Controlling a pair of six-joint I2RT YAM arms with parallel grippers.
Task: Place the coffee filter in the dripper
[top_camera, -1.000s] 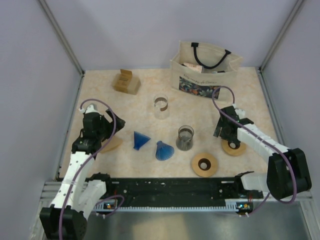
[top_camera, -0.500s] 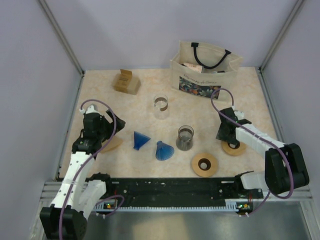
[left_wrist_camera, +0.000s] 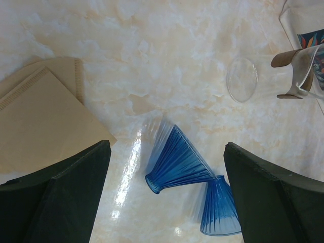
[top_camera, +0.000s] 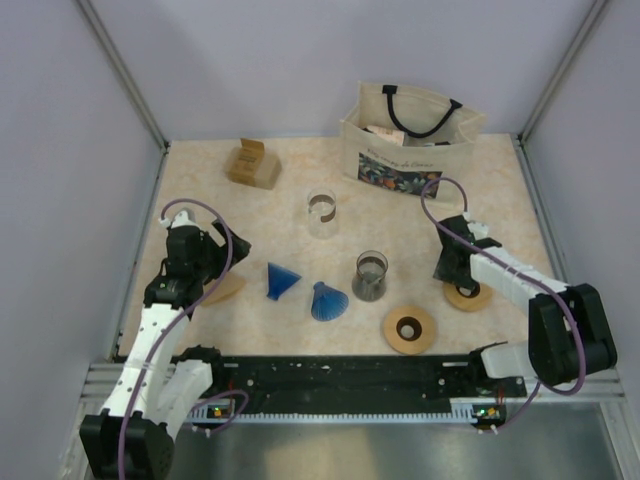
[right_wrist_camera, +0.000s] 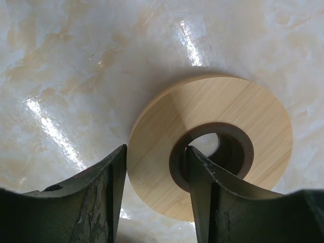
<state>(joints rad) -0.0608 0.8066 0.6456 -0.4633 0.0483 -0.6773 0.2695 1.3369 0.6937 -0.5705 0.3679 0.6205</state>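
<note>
Marble tabletop point(left_wrist_camera: 152, 50): coffee filter point(left_wrist_camera: 40, 116) beside spread left pincer point(left_wrist_camera: 167, 147); dripper point(left_wrist_camera: 179, 164) between fingers point(left_wrist_camera: 55, 197).

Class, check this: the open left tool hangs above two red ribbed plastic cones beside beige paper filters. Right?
Wrong colour: the two ribbed plastic cones are blue, not red, as the left wrist view shows. The open left tool and beige paper filters are as stated.

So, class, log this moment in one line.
left claw open near filters | right claw astride wooden ring rim | blue drippers lie empty
</note>
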